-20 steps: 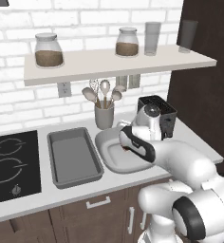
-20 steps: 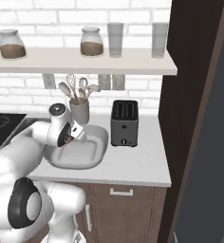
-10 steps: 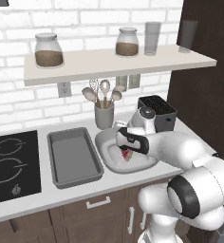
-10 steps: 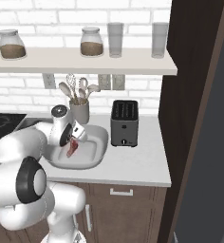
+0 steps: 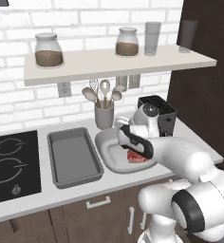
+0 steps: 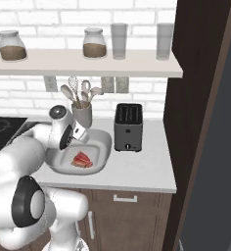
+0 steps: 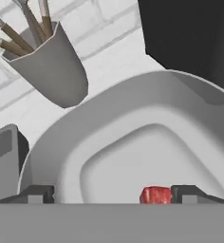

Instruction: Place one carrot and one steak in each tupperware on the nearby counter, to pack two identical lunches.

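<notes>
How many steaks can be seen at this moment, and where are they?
1. The steak lies inside the lighter oval tupperware, beside the utensil holder.

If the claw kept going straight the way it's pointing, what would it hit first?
Most likely the floor of the lighter oval tupperware, just beyond the steak. The open claw points into it; depth is unclear.
</notes>
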{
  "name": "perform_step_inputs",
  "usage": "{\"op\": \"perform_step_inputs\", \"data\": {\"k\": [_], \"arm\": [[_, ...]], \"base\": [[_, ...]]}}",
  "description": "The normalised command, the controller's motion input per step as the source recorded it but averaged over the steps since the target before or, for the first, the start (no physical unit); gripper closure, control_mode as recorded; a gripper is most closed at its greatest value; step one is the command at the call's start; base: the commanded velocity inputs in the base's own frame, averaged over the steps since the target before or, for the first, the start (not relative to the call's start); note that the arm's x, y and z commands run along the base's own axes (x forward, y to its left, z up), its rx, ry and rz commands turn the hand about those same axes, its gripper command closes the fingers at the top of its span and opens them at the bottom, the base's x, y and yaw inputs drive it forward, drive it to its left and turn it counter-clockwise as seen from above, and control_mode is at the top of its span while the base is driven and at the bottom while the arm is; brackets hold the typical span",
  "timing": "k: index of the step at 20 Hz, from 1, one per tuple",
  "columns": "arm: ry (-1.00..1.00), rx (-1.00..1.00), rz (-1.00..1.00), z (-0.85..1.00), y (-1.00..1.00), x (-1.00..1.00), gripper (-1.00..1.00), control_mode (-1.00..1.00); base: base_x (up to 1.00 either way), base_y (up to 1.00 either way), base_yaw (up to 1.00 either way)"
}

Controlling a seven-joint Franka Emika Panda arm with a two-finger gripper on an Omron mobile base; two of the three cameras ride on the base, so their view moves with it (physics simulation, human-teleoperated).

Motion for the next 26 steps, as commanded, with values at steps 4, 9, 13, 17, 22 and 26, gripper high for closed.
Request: {"op": "perform_step_inputs", "data": {"k": [4,9,13,17,22,26], "arm": [[-0.11,0.01,0.00,0.96,0.00,-0.99,-1.00,-1.00],[-0.09,-0.01,0.01,1.00,-0.09,-0.98,-1.00,-1.00],[-0.08,-0.13,0.12,1.00,-0.27,-0.90,-1.00,-1.00],[-0.01,-0.26,0.17,0.90,-0.29,-0.78,-1.00,-1.00],[0.14,-0.18,0.04,0.54,-0.06,-0.82,-1.00,-1.00],[0.15,-0.15,0.00,-0.04,-0.09,-0.96,-1.00,-1.00]], "base": [[0.00,0.00,0.00],[0.00,0.00,0.00],[0.00,0.00,0.00],[0.00,0.00,0.00],[0.00,0.00,0.00],[0.00,0.00,0.00]]}}
